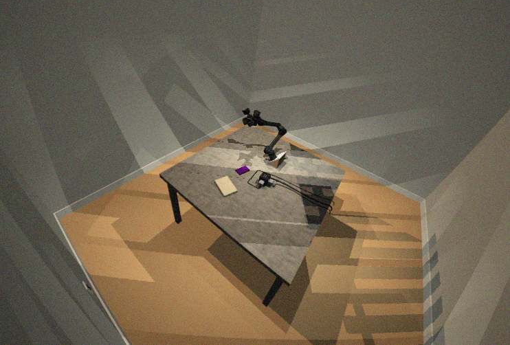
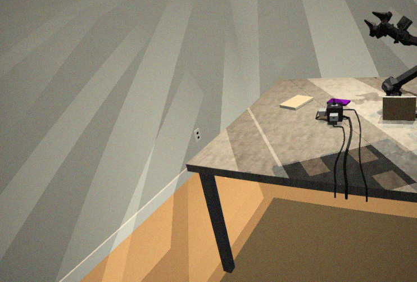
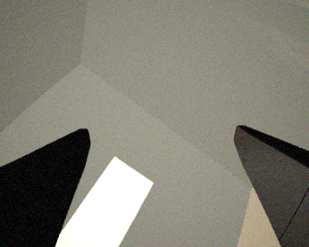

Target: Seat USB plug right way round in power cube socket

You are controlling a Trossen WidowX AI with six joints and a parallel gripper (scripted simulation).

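Observation:
The dark power cube (image 1: pixel 264 180) (image 2: pixel 334 112) stands on the grey table (image 1: pixel 263 234) (image 2: pixel 295 142), near the middle. A small dark USB plug (image 2: pixel 334 103) sticks up from its top; it is too small to tell how deep it sits. Other plugs sit in the cube's sides. My gripper (image 1: pixel 251 110) (image 2: pixel 371 17) (image 3: pixel 162 134) is open and empty. It hangs high above the table's far side, well away from the cube, and points at the wall. The wrist view shows wall and a bright white rectangle between the two fingers.
Three black cables (image 1: pixel 297 190) (image 2: pixel 344 157) run from the cube over the table's edge. A purple flat item (image 1: pixel 242 169) (image 2: pixel 342 101) lies just behind the cube. A tan pad (image 1: pixel 225 185) (image 2: pixel 296 101) lies farther off. A tan box (image 1: pixel 278 160) (image 2: pixel 398 108) stands by the arm's base.

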